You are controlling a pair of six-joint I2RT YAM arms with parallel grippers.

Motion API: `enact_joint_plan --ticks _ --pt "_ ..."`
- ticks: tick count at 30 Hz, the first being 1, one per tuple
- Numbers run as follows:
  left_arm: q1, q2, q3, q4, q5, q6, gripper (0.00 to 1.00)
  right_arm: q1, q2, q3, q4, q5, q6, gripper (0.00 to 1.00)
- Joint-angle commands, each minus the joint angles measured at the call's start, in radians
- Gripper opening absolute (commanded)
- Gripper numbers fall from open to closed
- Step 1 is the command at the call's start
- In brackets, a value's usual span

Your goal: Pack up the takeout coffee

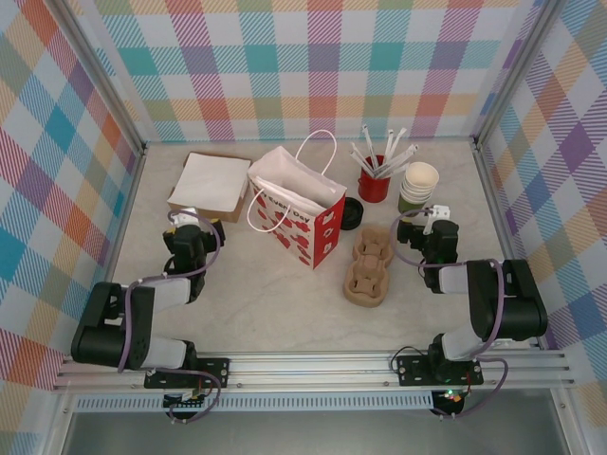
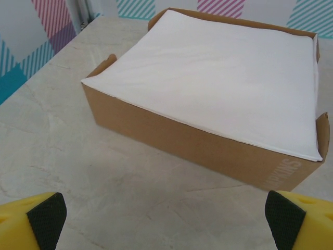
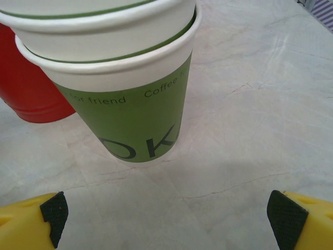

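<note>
On the desk (image 1: 285,299), the left gripper (image 2: 166,217) faces a napkin box (image 2: 208,140) and the right gripper (image 3: 170,217) faces stacked green cups (image 3: 130,109); both jaws are spread wide and empty.

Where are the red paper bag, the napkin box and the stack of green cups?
red paper bag (image 1: 318,232), top external view, on its red printed side.
napkin box (image 2: 177,136), left wrist view, on its brown front wall.
stack of green cups (image 3: 140,114), right wrist view, on the bottom cup's green wall.

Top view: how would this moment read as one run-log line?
left gripper open, facing napkin box | right gripper open, facing cup stack | bag upright, mouth open | nothing held
</note>
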Motion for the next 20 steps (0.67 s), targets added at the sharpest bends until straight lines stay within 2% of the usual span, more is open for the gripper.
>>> enact_joint_plan --ticks 1,2,4,5,8,20 --pt "0.013 0.124 -0.022 0.199 0.106 0.032 1.00 -0.004 0.000 0.023 0.042 -0.020 -0.002 1.00" --pt "0.013 0.157 -0.022 0.249 0.111 0.042 1.00 -0.004 0.002 0.023 0.043 -0.019 -0.004 1.00" --pt "0.015 0.130 -0.002 0.161 0.121 0.037 1.00 -0.004 0.002 0.023 0.044 -0.019 -0.004 1.00" --pt "0.015 0.144 -0.003 0.186 0.121 0.039 1.00 -0.004 0.001 0.025 0.042 -0.019 -0.005 1.00" --pt "0.016 0.147 0.049 0.090 0.088 0.026 1.00 -0.004 0.002 0.025 0.042 -0.022 -0.006 1.00" --pt "0.018 0.146 0.048 0.090 0.093 0.027 1.00 -0.002 0.001 0.028 0.036 -0.027 -0.010 1.00"
